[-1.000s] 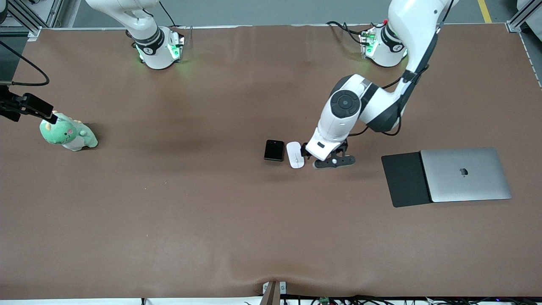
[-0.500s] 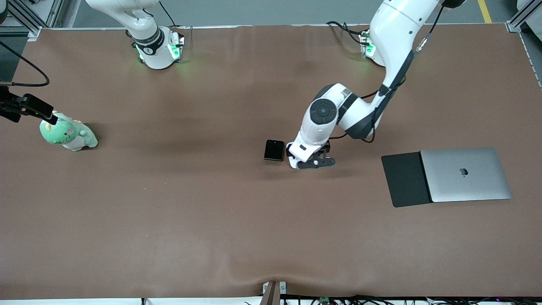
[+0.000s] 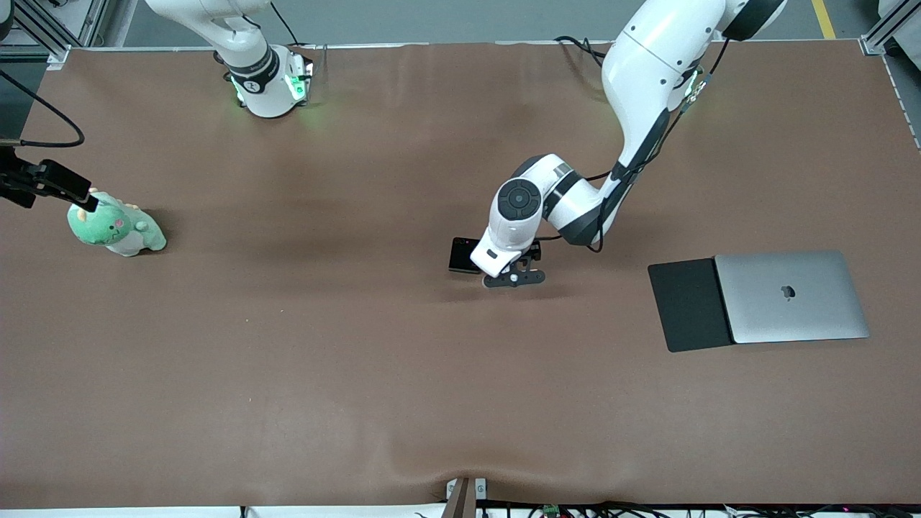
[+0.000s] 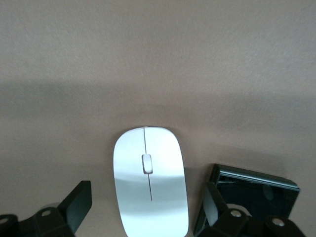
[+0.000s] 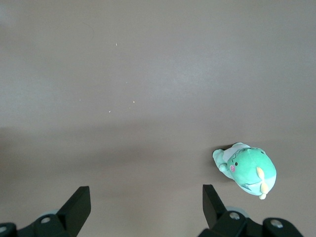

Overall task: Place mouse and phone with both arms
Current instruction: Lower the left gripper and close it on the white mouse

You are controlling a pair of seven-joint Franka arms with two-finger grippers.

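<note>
Hovering at the right arm's end of the counter (image 3: 302, 374), the right end effector (image 5: 143, 210) hangs spread wide over bare surface, just beside a green plush dinosaur (image 3: 115, 229). Mid-counter, the phone (image 3: 464, 254) lies flat, with the mouse (image 4: 149, 180) just beside it. The left end effector (image 4: 145, 210) is low over the mouse, fingers (image 4: 79, 202) spread either side, not gripping. Toward the left arm's end sit a black pad (image 3: 687, 306) and closed laptop (image 3: 791, 295).

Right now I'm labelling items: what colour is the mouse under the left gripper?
Glossy white, with a thin grey centre line; the mouse shows best in the left wrist view.
</note>
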